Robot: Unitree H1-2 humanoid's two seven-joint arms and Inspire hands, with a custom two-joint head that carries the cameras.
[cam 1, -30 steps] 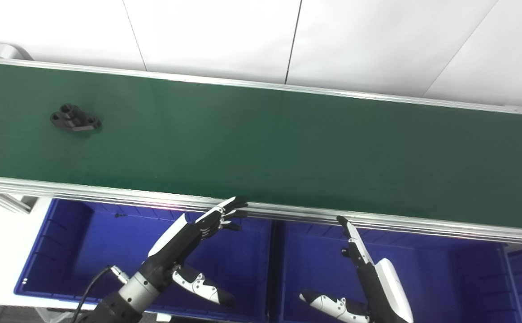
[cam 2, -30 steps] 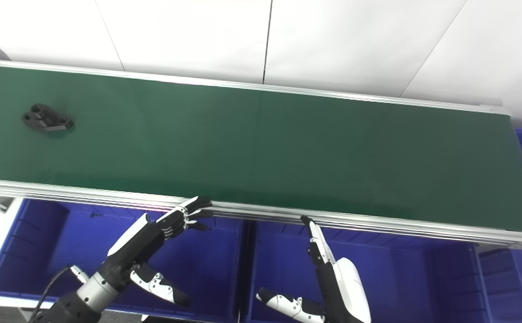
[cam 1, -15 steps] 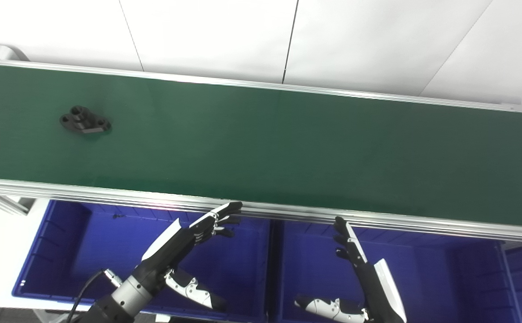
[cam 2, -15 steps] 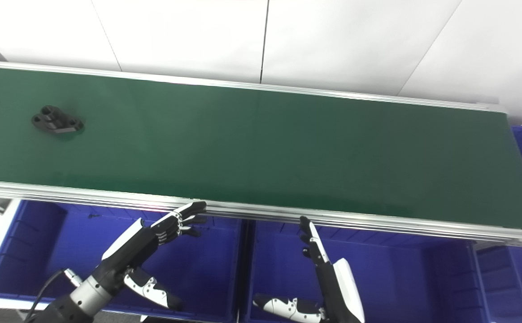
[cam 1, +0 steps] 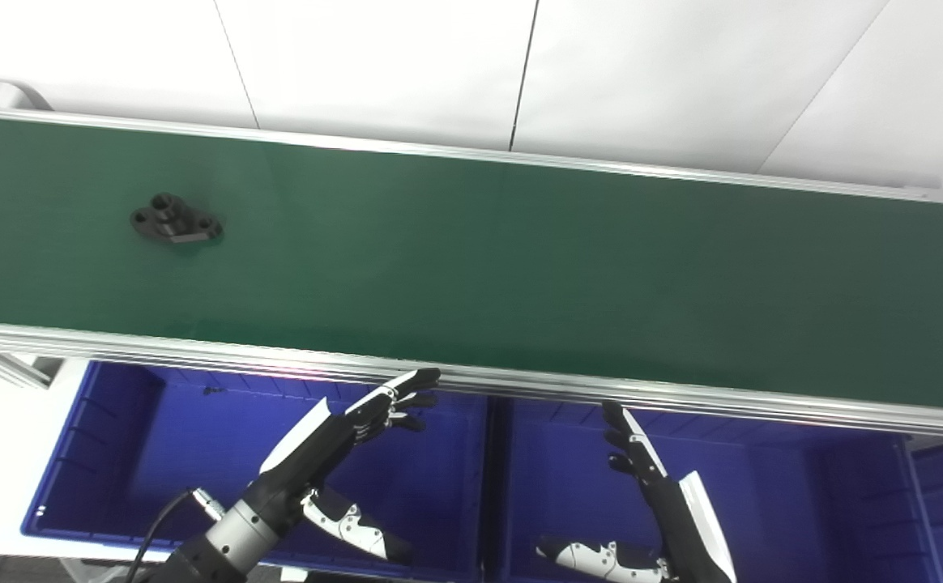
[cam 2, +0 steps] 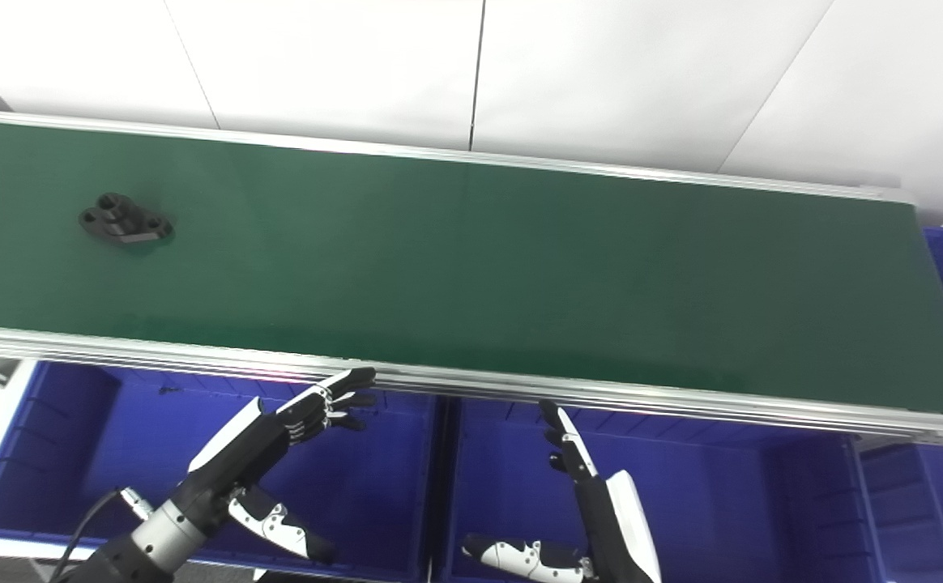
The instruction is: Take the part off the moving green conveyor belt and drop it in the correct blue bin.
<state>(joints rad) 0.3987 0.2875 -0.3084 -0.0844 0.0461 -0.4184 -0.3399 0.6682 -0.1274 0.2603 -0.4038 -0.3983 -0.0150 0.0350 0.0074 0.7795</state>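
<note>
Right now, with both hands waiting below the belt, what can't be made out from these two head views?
- Black flanged part: too small in both views to read its underside or type, so the matching bin is unknowable.
- Left blue bin: a tiny dark speck near its far wall, unidentifiable.
- Right blue bin: near wall cut off by the bottom edge.
- Left hand and right hand: open; the arms run off the bottom edge.
- Green conveyor belt: left end cropped.

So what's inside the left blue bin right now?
The left blue bin shows bare floor apart from a small dark speck by its far wall. The left robot hand and forearm, above it, cover its near right part.
</note>
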